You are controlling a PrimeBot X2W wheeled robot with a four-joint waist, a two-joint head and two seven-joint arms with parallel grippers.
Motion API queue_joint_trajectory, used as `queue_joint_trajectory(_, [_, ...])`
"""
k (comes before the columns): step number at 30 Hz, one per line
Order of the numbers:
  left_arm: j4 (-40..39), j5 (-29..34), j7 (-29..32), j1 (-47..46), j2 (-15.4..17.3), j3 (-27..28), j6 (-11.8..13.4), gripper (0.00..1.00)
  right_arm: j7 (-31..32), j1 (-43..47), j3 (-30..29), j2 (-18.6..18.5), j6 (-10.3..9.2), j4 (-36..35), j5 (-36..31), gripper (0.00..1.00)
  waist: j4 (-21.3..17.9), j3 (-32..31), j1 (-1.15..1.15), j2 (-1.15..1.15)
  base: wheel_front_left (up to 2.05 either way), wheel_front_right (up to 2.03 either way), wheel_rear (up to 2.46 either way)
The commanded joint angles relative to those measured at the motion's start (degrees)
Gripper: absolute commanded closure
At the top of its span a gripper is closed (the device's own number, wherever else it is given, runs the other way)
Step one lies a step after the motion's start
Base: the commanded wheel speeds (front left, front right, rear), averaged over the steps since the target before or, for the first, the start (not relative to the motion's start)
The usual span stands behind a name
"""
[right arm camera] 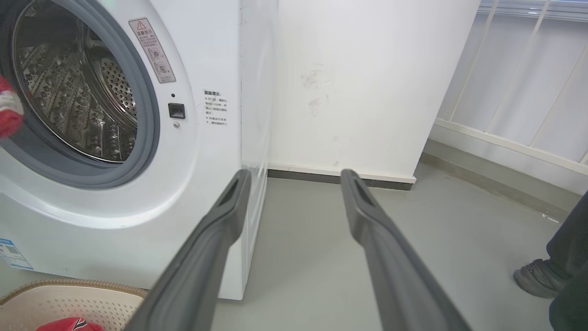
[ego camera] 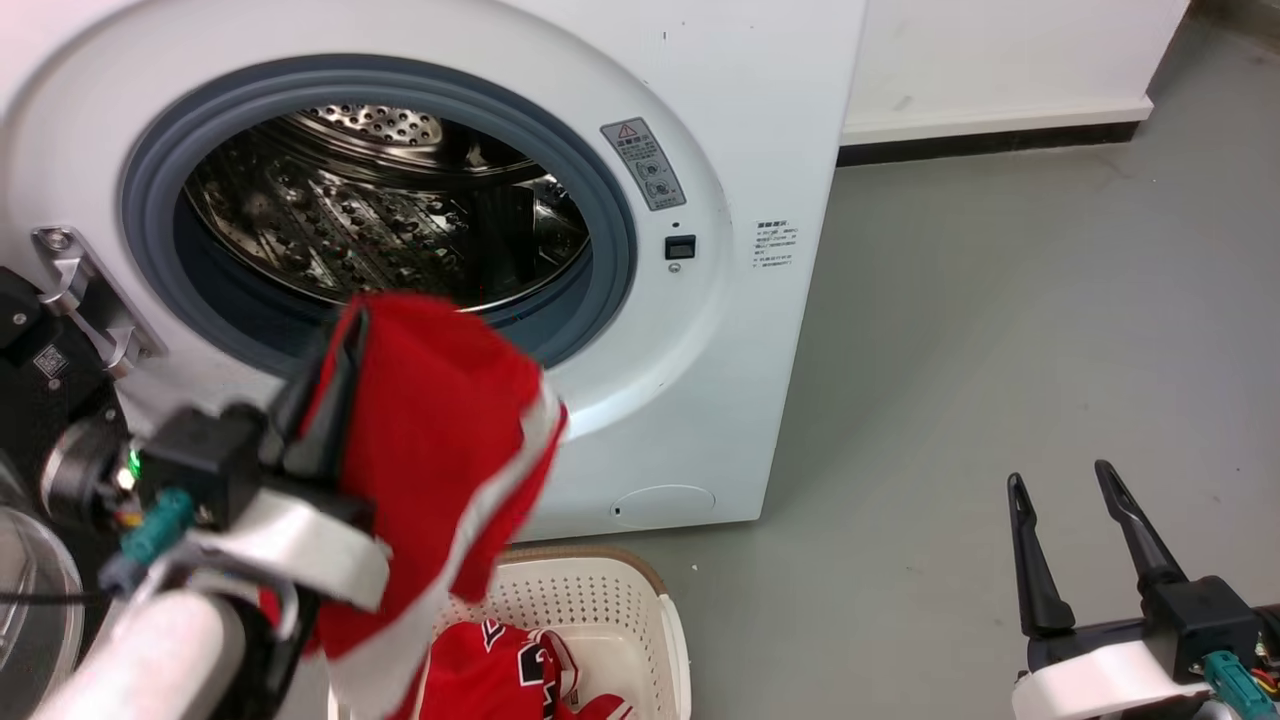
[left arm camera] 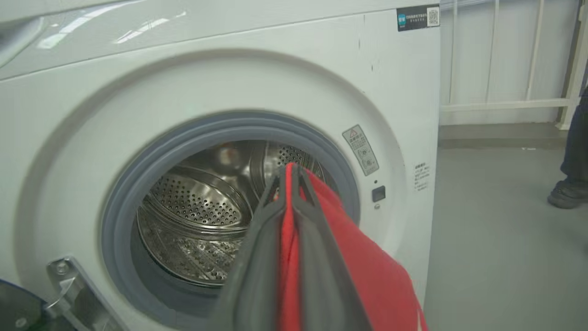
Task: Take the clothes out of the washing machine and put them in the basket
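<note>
Head view: high, angled down onto washing machine [ego camera: 720, 330] front and basket [ego camera: 600, 605] below. Left wrist view: close, facing into drum [left arm camera: 197, 216]. Right wrist view: low, further right, facing machine corner and wall [right arm camera: 367, 82]. Shared throughout: grey door ring [ego camera: 612, 225].

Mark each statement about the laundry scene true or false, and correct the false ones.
1. The left pincer is shut on a red garment. True.
2. The right pincer grips cloth too. False: it is open and holds nothing, above the floor.
3. The basket holds nothing. False: a second red garment lies in it.
4. The basket stands in front of the washing machine. True.
5. The drum is packed with clothes. False: the part in view is bare steel.
</note>
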Motion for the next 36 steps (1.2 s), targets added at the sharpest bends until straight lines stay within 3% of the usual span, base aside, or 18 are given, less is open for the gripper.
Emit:
queue_joint_trajectory(1, [-0.83,-0.39,0.58,2.21,0.27,-0.63,0.49,1.00,-0.14,0.59,-0.09,0.08,-0.08,-0.14,-0.10,0.00,0.04,0.26,0.02,0.00,0.00,0.00,0.00])
queue_joint_trajectory(9, [2.52,-2.65,0.95,8.85,-0.25,-4.31,-1.59,1.00,-0.14,-0.48,0.67,0.08,-0.08,-0.56,0.01,0.00,-0.99,3.06,0.02,0.00,0.00,0.00,0.00])
queue_joint_trajectory(18, [16.91,-2.45,-0.33,7.21,-3.57,-8.64,-6.61,1.00,-0.14,-2.67,-0.16,0.08,-0.08,-1.67,-1.00,0.00,-2.63,9.87,0.02,0.00,0.00,0.00,0.00])
queue_joint_trajectory(20, [24.95,-1.48,-1.70,4.28,-5.71,-9.78,-8.65,1.00,-0.14,-4.11,-0.42,0.08,-0.08,-2.31,-1.20,0.00,-3.61,13.55,0.02,0.00,0.00,0.00,0.00])
queue_joint_trajectory(26, [39.99,1.22,-4.67,-2.92,-10.02,-11.58,-11.47,1.00,-0.14,-6.49,-0.76,0.08,-0.08,-3.31,-0.71,0.00,-6.02,19.88,0.02,0.00,0.00,0.00,0.00])
queue_joint_trajectory(36, [55.98,4.58,-7.01,-13.24,-14.09,-12.31,-14.50,1.00,-0.14,-9.49,-0.15,0.09,-0.08,-5.46,0.60,0.00,-9.31,29.21,0.02,0.00,0.00,0.00,0.00])
